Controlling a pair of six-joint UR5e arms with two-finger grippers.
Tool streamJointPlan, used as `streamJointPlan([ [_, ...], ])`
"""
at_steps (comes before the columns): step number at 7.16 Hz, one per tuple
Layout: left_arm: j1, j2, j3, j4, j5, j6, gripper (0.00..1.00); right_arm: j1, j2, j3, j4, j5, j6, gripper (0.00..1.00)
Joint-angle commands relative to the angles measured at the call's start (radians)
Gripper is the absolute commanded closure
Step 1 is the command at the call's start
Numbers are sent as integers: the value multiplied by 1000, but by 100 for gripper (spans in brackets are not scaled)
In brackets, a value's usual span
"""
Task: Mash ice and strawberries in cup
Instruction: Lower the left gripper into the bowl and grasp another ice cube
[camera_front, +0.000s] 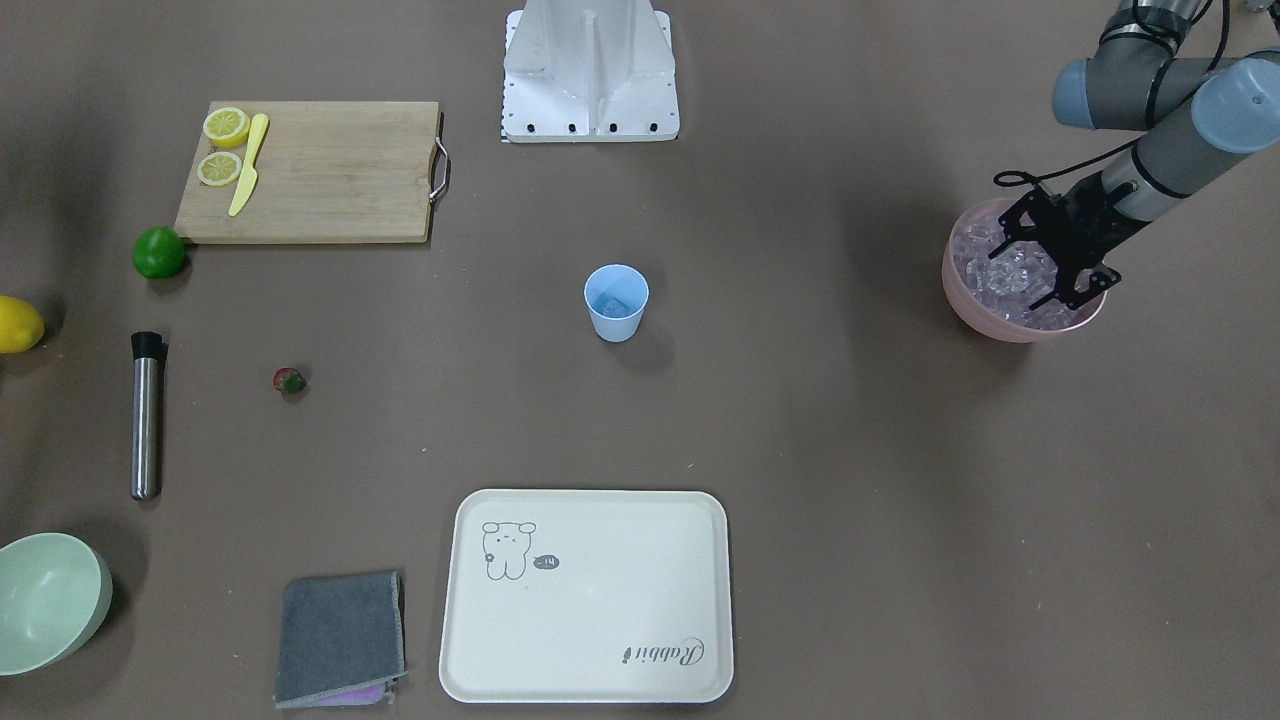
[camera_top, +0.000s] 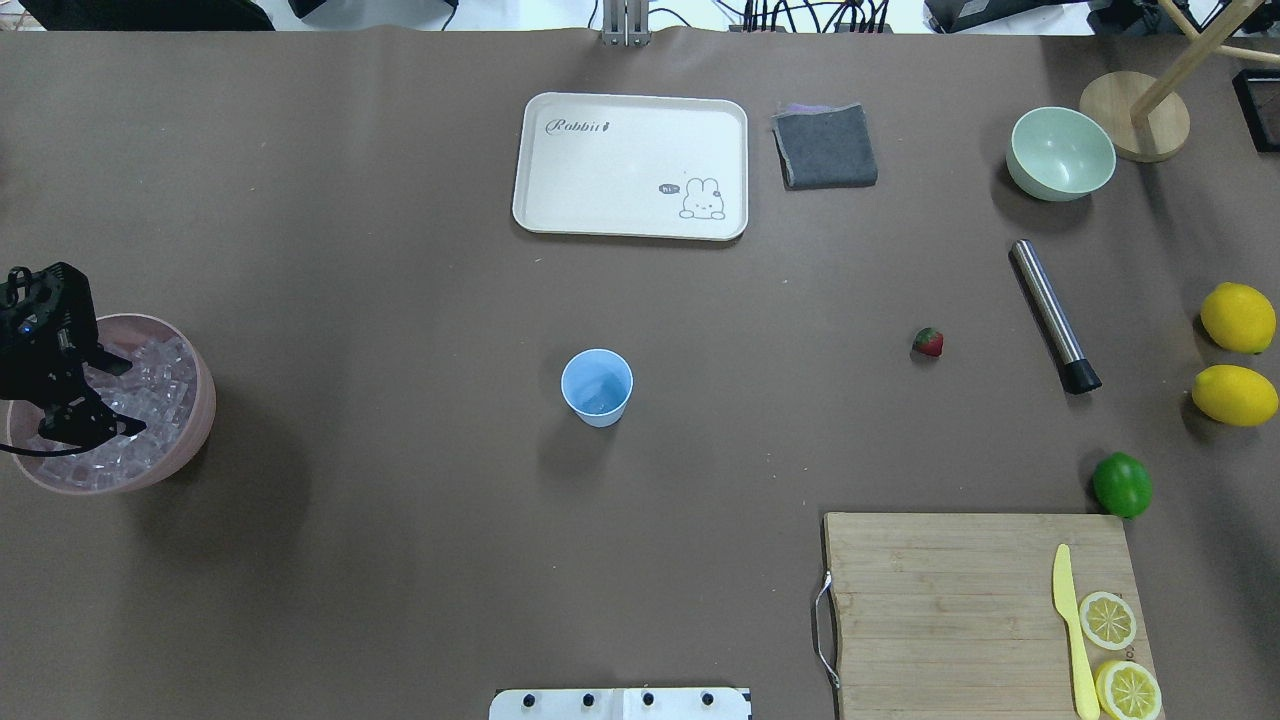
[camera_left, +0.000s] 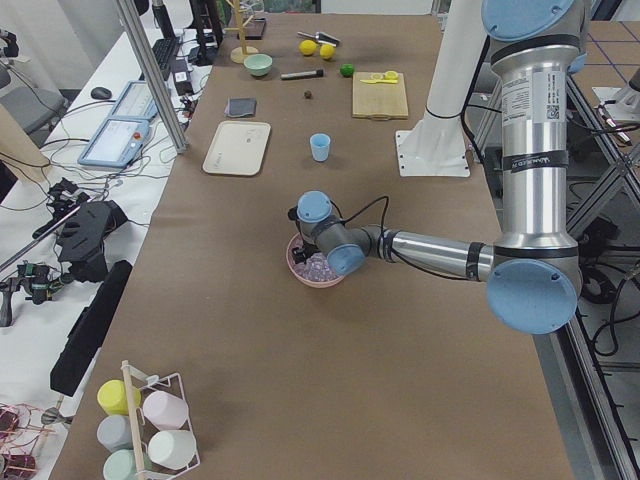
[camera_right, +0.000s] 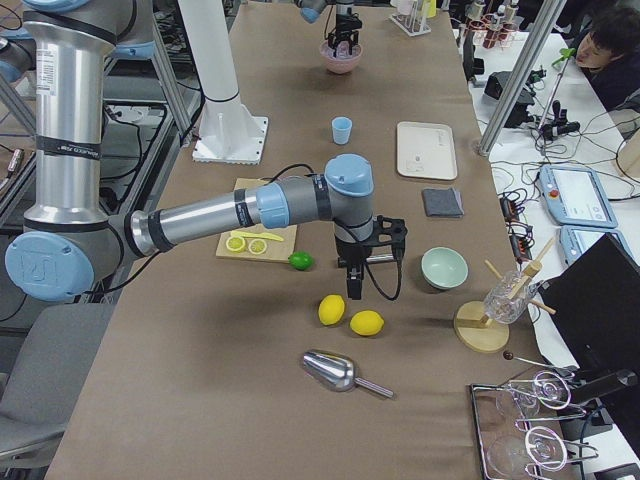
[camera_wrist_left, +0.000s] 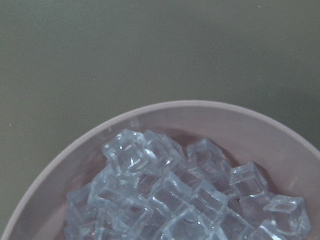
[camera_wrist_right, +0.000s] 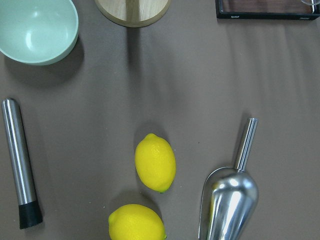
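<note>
The left jaws are seen spread wide, with their tips lowered into the heap of ice (camera_top: 150, 372) by which the pink bowl (camera_front: 975, 312) is filled. Whether a cube is touched between them cannot be told. Only cubes, the bowl's rim and bare worktop are shown by the left wrist camera.

Well apart from these jaws, near the middle of the worktop (camera_top: 350, 250), the cup (camera_front: 615, 325) is stood upright, and what looks like one clear cube is seen inside it. Farther off, past the cup, the strawberry (camera_top: 928, 342) is laid on the bare worktop, touching nothing. Beyond it a steel muddler (camera_top: 1048, 305) is laid flat, and a lime (camera_top: 1122, 485) is set just beside the corner of a chopping board (camera_top: 950, 600).

The right jaws are shown in the right side view only, hung pointing down above the worktop. They are wide open. Beneath them two lemons (camera_wrist_right: 155, 162) are laid near each other, with a metal scoop (camera_wrist_right: 231, 197) beside these. A pale green bowl (camera_wrist_right: 37, 29) is seen farther away.
</note>
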Motion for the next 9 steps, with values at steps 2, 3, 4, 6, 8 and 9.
streamJointPlan([
  [2,0,9,-27,2,-14,0,100,0,2,-2,0,-2,1,0],
  [3,-5,7,-44,11,-63,-1,100,-2,2,-3,0,0,1,0],
  [4,-16,-3,-44,11,-95,-1,100,-2,2,-3,-2,1,1,0],
  [6,-40,-8,-41,16,-95,-1,100,-5,2,-2,0,3,4,0],
  [8,-75,-10,-43,16,-101,3,100,-5,2,-2,0,4,4,0],
  [9,-111,-19,-38,16,-133,6,100,-6,2,-2,0,6,4,0],
])
